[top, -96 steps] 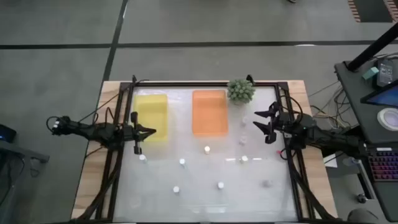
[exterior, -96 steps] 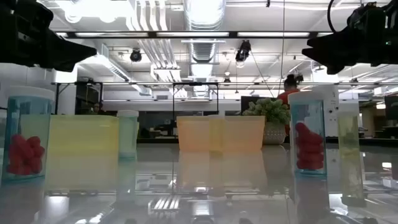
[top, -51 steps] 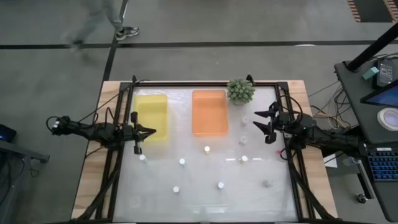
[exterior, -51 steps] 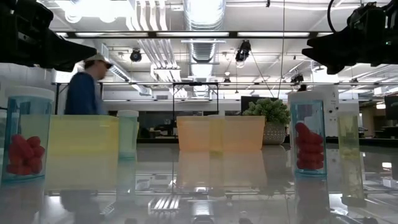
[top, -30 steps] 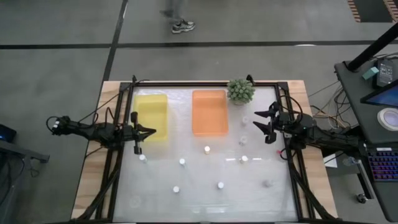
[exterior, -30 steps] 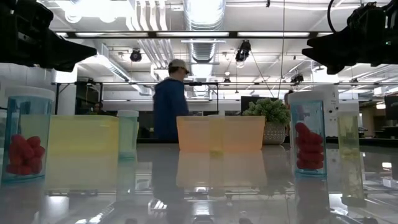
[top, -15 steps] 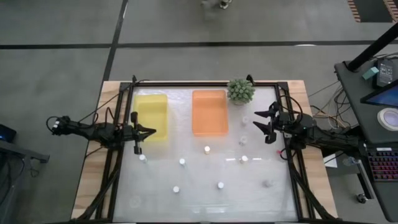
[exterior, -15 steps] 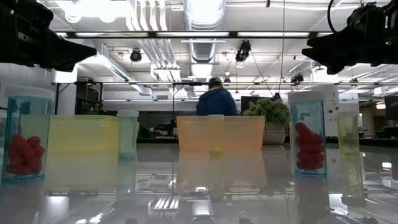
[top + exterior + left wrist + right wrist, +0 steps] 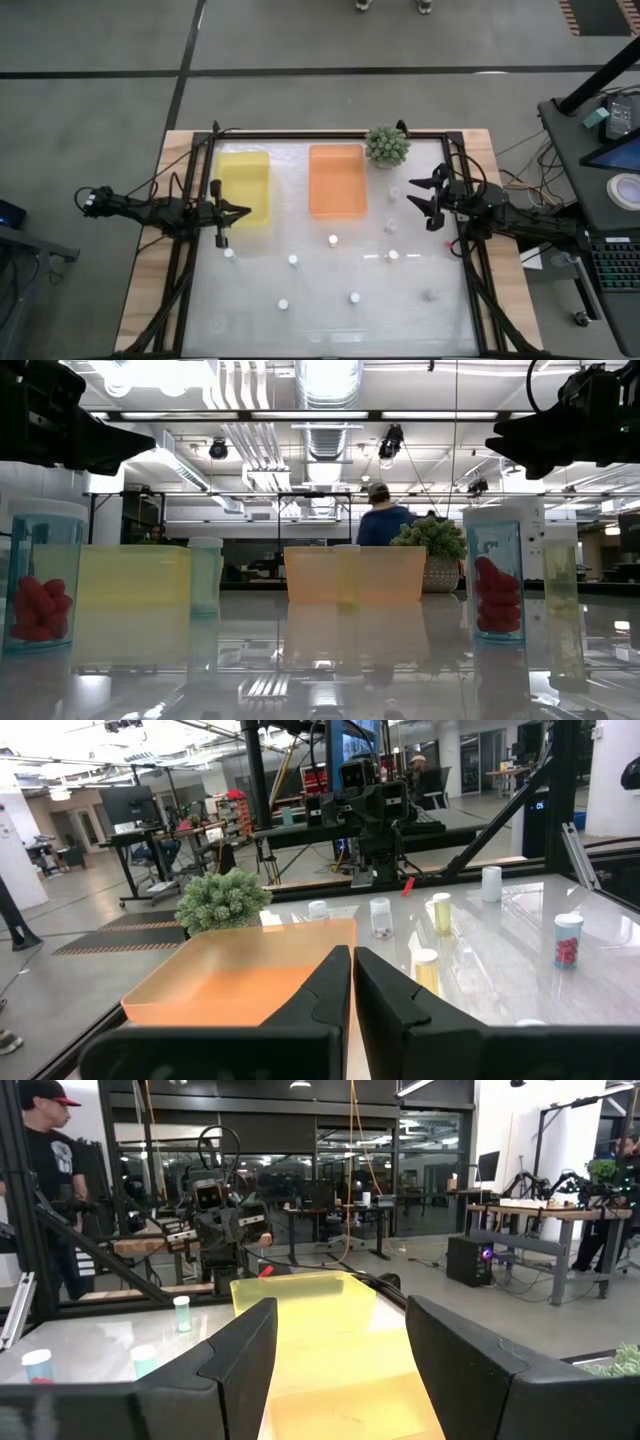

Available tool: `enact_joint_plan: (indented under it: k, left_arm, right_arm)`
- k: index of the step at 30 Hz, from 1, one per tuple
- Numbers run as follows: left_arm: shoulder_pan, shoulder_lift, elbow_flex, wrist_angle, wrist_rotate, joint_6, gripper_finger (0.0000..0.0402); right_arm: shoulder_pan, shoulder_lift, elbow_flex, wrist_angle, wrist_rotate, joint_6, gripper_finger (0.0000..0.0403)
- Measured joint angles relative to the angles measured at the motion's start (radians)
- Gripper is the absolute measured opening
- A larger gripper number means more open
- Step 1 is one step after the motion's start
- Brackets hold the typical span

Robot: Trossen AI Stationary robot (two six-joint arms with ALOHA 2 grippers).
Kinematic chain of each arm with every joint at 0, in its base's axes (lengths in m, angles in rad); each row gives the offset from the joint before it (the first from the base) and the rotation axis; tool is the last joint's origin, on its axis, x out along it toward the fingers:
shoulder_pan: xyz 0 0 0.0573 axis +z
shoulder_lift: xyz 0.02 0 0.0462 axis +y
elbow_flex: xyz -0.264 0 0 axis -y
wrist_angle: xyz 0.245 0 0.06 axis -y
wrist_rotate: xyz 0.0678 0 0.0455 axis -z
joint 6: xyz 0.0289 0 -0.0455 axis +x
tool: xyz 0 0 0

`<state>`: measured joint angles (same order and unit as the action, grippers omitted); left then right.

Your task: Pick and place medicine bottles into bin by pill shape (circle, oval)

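Observation:
Several small medicine bottles with white caps stand upright on the glossy table, among them one bottle [image 9: 333, 240] in the middle, one bottle [image 9: 229, 253] near my left gripper and one bottle [image 9: 390, 227] near my right gripper. In the low view, two bottles [image 9: 40, 575] [image 9: 495, 580] show red pills inside. My left gripper [image 9: 240, 211] [image 9: 352, 970] is shut and empty, hovering by the yellow tray's near right corner. My right gripper [image 9: 415, 198] [image 9: 340, 1370] is open and empty, hovering right of the orange tray.
A yellow tray [image 9: 245, 187] and an orange tray [image 9: 337, 180] lie side by side at the far part of the table. A spiky green plant ball [image 9: 387, 146] stands at the far right. A person [image 9: 380, 520] shows in the room behind the table.
Both arms have kept still and the bottles have not moved. A person in the room beyond the table's far edge has walked toward the right.

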<state>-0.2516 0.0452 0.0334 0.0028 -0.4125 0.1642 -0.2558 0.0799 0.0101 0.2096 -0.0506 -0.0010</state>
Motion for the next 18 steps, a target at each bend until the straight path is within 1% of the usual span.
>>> enact_joint_plan:
  k: [14,18]
  left_arm:
    - [0.000,0.000,0.000,0.000,0.000,0.000,0.0000]
    - [0.000,0.000,0.000,0.000,0.000,0.000,0.0000]
  right_arm:
    - [0.000,0.000,0.000,0.012,0.000,0.002,0.0215]
    - [0.000,0.000,0.000,0.018,-0.001,0.103,0.0215]
